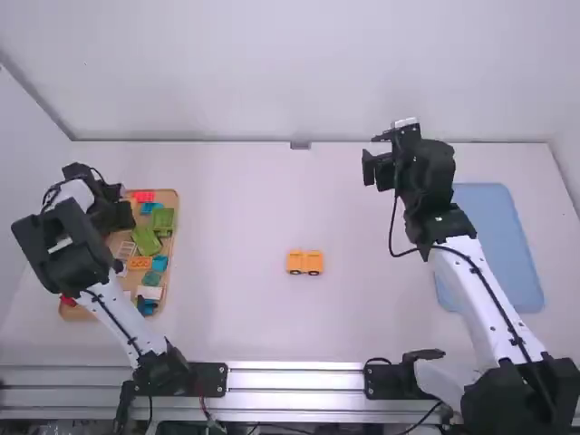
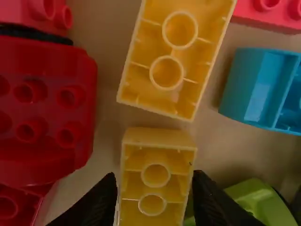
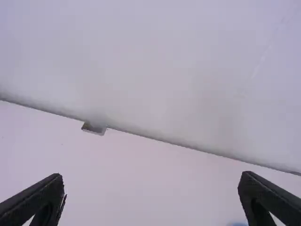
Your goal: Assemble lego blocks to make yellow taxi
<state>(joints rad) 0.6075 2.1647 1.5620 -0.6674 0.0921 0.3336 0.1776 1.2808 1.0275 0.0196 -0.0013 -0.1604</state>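
Note:
In the high view my left gripper point(image 1: 118, 216) is over the wooden tray point(image 1: 172, 199) of loose blocks. The left wrist view has my left gripper point(image 2: 154, 190) open, its fingers on either side of a yellow block point(image 2: 157, 141) lying with its hollow underside showing. Another yellow block point(image 2: 178, 56), also hollow side up, lies beside it. A small yellow-orange assembly point(image 1: 304, 262) rests on the middle of the table. My right gripper point(image 1: 373, 163) is raised above the table's far right part; the right wrist view shows my right gripper point(image 3: 151, 193) wide open with nothing between its fingers.
Around the yellow blocks lie a red piece point(image 2: 44, 103), a blue block point(image 2: 261, 89), a green block point(image 2: 258, 202) and a red block point(image 2: 277, 12). A blue mat point(image 1: 498, 236) lies at the right, partly under the right arm. The back wall borders the table.

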